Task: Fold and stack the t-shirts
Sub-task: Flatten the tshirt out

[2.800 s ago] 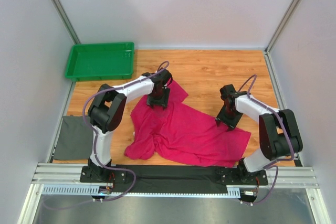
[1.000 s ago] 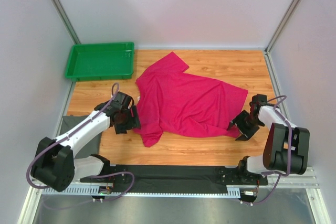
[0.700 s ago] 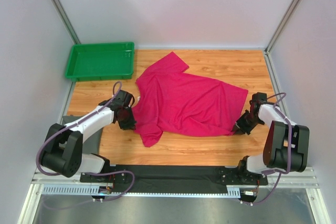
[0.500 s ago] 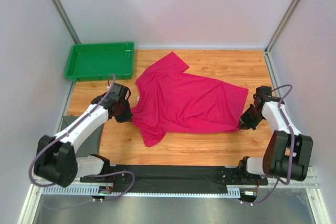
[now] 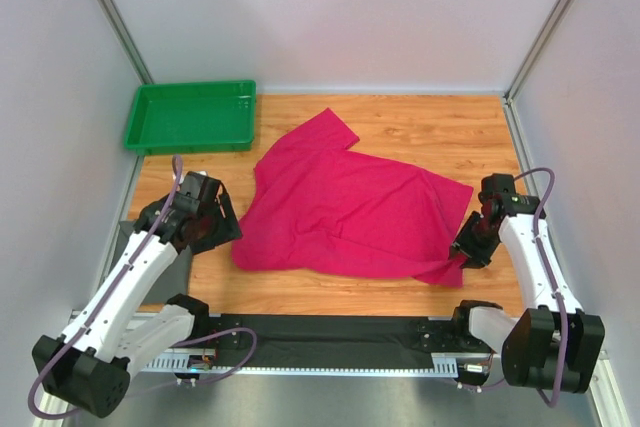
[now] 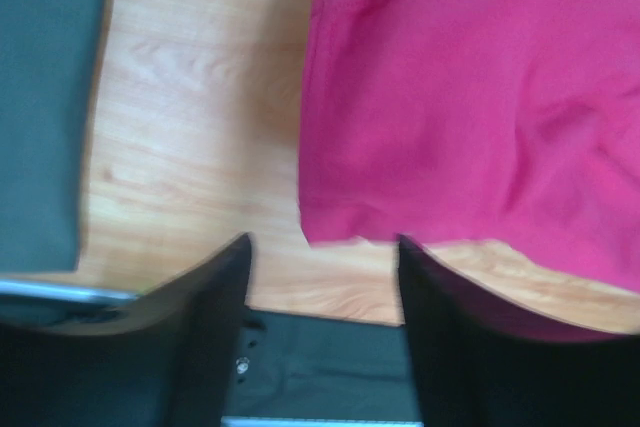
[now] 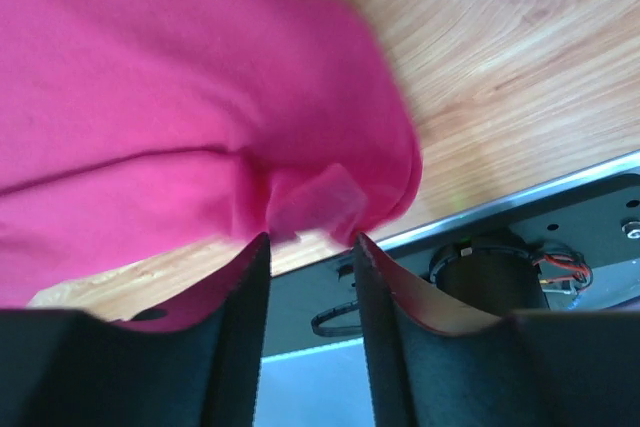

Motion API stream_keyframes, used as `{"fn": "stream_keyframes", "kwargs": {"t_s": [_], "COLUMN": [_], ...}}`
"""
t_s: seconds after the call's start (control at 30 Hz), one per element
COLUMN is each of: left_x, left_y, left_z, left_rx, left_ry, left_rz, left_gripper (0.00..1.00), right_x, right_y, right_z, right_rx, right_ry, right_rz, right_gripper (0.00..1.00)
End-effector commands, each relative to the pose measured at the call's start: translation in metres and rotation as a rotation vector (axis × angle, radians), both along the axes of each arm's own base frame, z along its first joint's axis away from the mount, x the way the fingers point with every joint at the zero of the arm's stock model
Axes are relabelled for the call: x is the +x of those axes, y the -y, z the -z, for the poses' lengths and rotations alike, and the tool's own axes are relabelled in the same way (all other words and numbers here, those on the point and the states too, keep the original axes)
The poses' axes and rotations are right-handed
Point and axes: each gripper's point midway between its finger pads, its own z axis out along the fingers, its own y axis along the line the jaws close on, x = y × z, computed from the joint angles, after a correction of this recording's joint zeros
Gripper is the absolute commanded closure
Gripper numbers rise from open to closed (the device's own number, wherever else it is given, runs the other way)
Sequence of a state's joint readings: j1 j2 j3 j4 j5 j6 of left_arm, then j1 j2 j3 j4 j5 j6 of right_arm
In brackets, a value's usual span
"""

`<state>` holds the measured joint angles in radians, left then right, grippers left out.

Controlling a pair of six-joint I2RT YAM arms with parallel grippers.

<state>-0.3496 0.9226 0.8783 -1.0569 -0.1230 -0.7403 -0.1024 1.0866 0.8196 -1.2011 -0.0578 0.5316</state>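
One magenta-pink t-shirt [image 5: 345,212] lies spread across the middle of the wooden table, with a sleeve pointing to the far side. My left gripper [image 5: 218,231] hovers just off the shirt's left edge. In the left wrist view it [image 6: 322,247] is open and empty, and the shirt's hem [image 6: 450,97] lies beyond the tips. My right gripper [image 5: 463,250] is at the shirt's near right corner. In the right wrist view it [image 7: 310,242] has its jaws apart, and a bunched fold of the shirt [image 7: 200,97] sits right at the tips.
A green tray [image 5: 190,145] stands at the far left corner. A grey cloth [image 5: 128,252] lies on the table's near left corner and also shows in the left wrist view [image 6: 40,97]. The black base rail [image 5: 330,332] runs along the near edge.
The left arm has drawn back to the left, away from the collar, and the shirt's left side now reaches further left. The right gripper has moved nearer, and the shirt's right corner came with it.
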Motion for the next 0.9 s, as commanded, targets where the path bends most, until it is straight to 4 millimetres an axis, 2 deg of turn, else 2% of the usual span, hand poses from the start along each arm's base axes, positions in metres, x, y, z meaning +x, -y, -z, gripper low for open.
{"fn": "stream_keyframes", "kwargs": {"t_s": [0.0,0.03,0.07,0.1,0.13,0.2,0.23,0.27,0.3,0.33,0.37,0.4,0.43,0.47,0.5,0.53,0.57,0.6,0.63,0.7,0.73,0.77,0.83,0.87], "left_x": [-0.002,0.011,0.022,0.032,0.050,0.069,0.079,0.095,0.104,0.117,0.132,0.143,0.155,0.172,0.181,0.187,0.201,0.206,0.210,0.224,0.227,0.237,0.245,0.258], "left_y": [-0.005,-0.001,0.004,0.009,0.020,0.044,0.055,0.073,0.080,0.087,0.092,0.094,0.095,0.096,0.098,0.098,0.104,0.107,0.109,0.116,0.118,0.121,0.122,0.125], "left_z": [-0.007,-0.012,-0.022,-0.027,-0.026,-0.028,-0.011,-0.018,-0.013,0.005,0.002,0.008,0.029,0.026,0.031,0.055,0.052,0.057,0.075,0.077,0.089,0.087,0.102,0.097], "left_rx": [0.036,0.033,0.032,0.022,0.005,-0.065,-0.083,-0.134,-0.136,-0.120,-0.105,-0.088,-0.060,-0.031,-0.018,0.003,0.000,-0.003,-0.001,-0.025,-0.035,-0.045,-0.044,-0.047], "left_ry": [-0.012,0.031,0.073,0.094,0.112,0.118,0.057,0.085,0.079,0.041,0.062,0.060,0.022,0.047,0.040,-0.022,-0.006,-0.020,-0.059,-0.049,-0.072,-0.057,-0.078,-0.053], "left_rz": [0.032,0.053,0.105,0.131,0.159,0.242,0.269,0.307,0.322,0.345,0.356,0.367,0.378,0.377,0.387,0.407,0.413,0.416,0.418,0.416,0.412,0.406,0.406,0.409], "left_gripper": [0.20,0.20,0.20,0.21,0.22,0.26,0.28,0.29,0.30,0.30,0.31,0.32,0.32,0.32,0.34,0.35,0.35,0.36,0.36,0.36,0.36,0.36,0.37,0.36], "right_x": [0.023,0.034,0.044,0.058,0.073,0.093,0.109,0.117,0.125,0.140,0.146,0.152,0.160,0.172,0.177,0.187,0.198,0.202,0.207,0.218,0.224,0.228,0.244,0.249], "right_y": [-0.004,0.001,0.004,0.005,0.004,-0.004,-0.006,-0.012,-0.015,-0.018,-0.024,-0.025,-0.027,-0.025,-0.025,-0.025,-0.024,-0.018,-0.016,-0.011,-0.009,-0.006,-0.004,-0.003], "right_z": [-0.021,-0.024,-0.028,-0.034,-0.036,-0.037,-0.031,-0.027,-0.012,-0.013,-0.007,0.011,0.015,0.016,0.030,0.034,0.034,0.045,0.048,0.054,0.056,0.057,0.059,0.061], "right_rx": [0.023,0.001,-0.013,-0.014,-0.009,0.023,0.026,0.018,0.016,0.006,-0.021,-0.030,-0.040,-0.054,-0.057,-0.063,-0.074,-0.109,-0.120,-0.152,-0.162,-0.180,-0.196,-0.203], "right_ry": [0.080,0.094,0.116,0.142,0.185,0.227,0.236,0.231,0.183,0.201,0.188,0.135,0.134,0.142,0.111,0.122,0.137,0.108,0.109,0.108,0.113,0.110,0.120,0.119], "right_rz": [-0.059,-0.071,-0.084,-0.108,-0.116,-0.138,-0.146,-0.169,-0.183,-0.192,-0.223,-0.231,-0.238,-0.226,-0.222,-0.222,-0.221,-0.219,-0.218,-0.220,-0.219,-0.218,-0.223,-0.225], "right_gripper": [0.57,0.49,0.48,0.41,0.40,0.39,0.38,0.39,0.39,0.41,0.43,0.44,0.47,0.50,0.53,0.61,0.67,0.71,0.75,0.77,0.77,0.77,0.76,0.75]}}
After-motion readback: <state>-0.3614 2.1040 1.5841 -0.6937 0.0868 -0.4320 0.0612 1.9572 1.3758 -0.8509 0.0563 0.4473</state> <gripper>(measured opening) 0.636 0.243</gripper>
